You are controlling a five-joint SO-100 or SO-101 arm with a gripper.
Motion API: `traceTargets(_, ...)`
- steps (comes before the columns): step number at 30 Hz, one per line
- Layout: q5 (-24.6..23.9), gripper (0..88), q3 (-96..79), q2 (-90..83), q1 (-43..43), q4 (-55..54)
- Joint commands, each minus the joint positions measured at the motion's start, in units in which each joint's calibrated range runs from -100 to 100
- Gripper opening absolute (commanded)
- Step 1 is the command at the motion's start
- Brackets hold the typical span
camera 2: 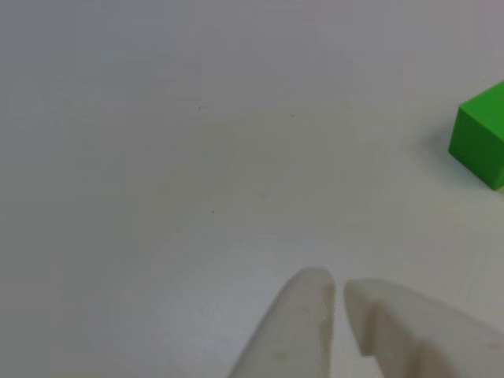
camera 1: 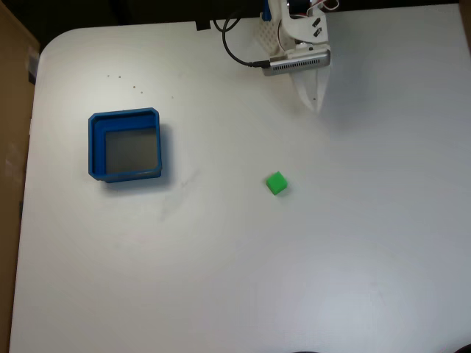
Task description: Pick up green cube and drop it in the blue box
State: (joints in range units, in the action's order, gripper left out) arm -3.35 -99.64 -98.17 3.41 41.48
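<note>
White surface [camera 1: 235,279] ran bare from the frame's centre to its lower edge in the fixed view. The green cube [camera 1: 277,183] sat alone just right of centre, well apart from the blue box [camera 1: 125,145] at mid-left near the surface's rounded edge. The claw [camera 1: 313,101] hung at the upper right; in the other view its tips [camera 2: 337,295] stood narrow, holding nothing, the cube [camera 2: 482,135] at the right edge.

Open white table [camera 1: 309,257] is being left around the green cube [camera 1: 277,183], with the blue box [camera 1: 125,145] being kept well apart at left in the fixed view.
</note>
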Motion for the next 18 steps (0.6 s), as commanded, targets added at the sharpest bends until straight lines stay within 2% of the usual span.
traceTargets(1,0.0,0.9,-0.2,-0.6,-0.4,-0.8)
traceTargets(18,0.0,0.9,-0.1,-0.6,-0.8,-0.8)
